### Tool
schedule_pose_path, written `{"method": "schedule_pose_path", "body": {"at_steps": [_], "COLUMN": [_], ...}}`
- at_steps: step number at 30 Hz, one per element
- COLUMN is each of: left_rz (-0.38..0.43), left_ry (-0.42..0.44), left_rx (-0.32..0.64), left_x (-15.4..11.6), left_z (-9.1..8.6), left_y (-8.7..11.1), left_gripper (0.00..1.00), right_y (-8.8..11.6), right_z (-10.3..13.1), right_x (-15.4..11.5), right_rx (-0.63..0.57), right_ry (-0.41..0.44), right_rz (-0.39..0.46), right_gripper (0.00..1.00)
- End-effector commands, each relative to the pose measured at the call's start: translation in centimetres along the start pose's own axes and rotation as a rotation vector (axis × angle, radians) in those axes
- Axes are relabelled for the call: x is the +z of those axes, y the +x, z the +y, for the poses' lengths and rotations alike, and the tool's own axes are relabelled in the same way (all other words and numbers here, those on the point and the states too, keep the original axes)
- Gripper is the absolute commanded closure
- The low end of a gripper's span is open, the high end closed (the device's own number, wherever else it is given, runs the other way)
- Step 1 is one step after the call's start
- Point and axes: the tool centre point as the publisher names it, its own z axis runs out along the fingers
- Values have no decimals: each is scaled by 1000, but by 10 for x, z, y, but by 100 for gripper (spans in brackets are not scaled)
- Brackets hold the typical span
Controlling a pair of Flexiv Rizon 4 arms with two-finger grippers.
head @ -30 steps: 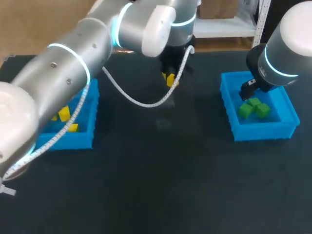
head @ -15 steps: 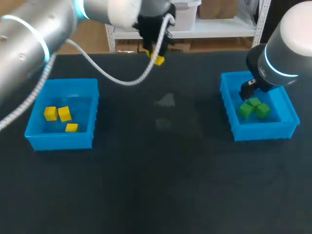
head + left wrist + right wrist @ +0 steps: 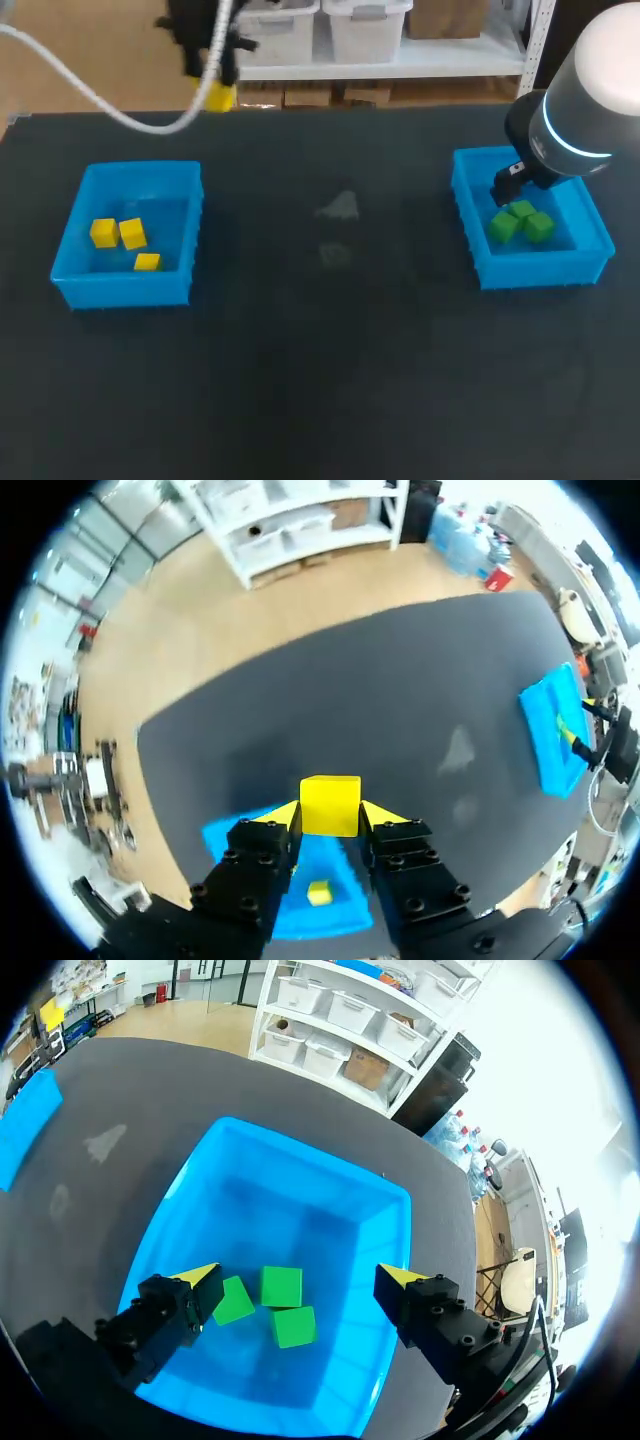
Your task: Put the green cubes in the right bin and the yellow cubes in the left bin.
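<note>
My left gripper (image 3: 214, 88) hangs high over the table's far edge, behind the left blue bin (image 3: 140, 168), shut on a yellow cube (image 3: 219, 97). In the left wrist view that cube (image 3: 330, 805) sits between the yellow-tipped fingers, with the left bin (image 3: 228, 832) and a yellow cube (image 3: 319, 892) in it below. Three yellow cubes (image 3: 132, 233) lie in the left bin. My right gripper (image 3: 300, 1278) stands open over the right blue bin (image 3: 300, 1175), above three green cubes (image 3: 281, 1286). The head view shows the same green cubes (image 3: 522, 212) in the right bin (image 3: 545, 268).
The black table (image 3: 320, 380) stretches between the two bins, with only a pale smudge (image 3: 340, 207) near its middle. The right bin (image 3: 555, 742) also shows far off beside the left gripper in the left wrist view.
My left arm has swung from the middle back of the table to the far left, carrying the yellow cube. The right arm and the cubes in both bins have not moved.
</note>
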Motion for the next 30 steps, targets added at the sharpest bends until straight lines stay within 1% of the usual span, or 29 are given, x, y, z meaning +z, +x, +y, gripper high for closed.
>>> {"method": "schedule_pose_path", "body": {"at_steps": [1,5,9,11,15,20,22,23,30], "left_rz": [-323,-276,-255,-246,-229,-214,-208,-208,-209], "left_ry": [26,18,9,19,24,26,17,20,28], "left_rx": [-52,-115,-164,-187,-195,-201,-197,-197,-184], "left_x": [11,25,37,42,50,56,57,57,60], "left_z": [34,50,57,56,53,51,51,50,45], "left_y": [92,121,136,141,146,146,145,144,141], "left_gripper": [100,100,100,100,100,100,18,0,0], "right_y": [1,1,1,1,1,1,1,1,1], "right_z": [0,0,0,0,0,0,0,0,0], "right_x": [0,0,0,0,0,0,0,0,0], "right_rx": [1,1,1,1,1,1,1,1,1], "right_ry": [2,2,2,2,2,2,2,2,2], "right_rz": [-4,-4,-4,-4,-4,-4,-4,-4,-4], "right_gripper": [0,0,0,0,0,0,0,0,0]}}
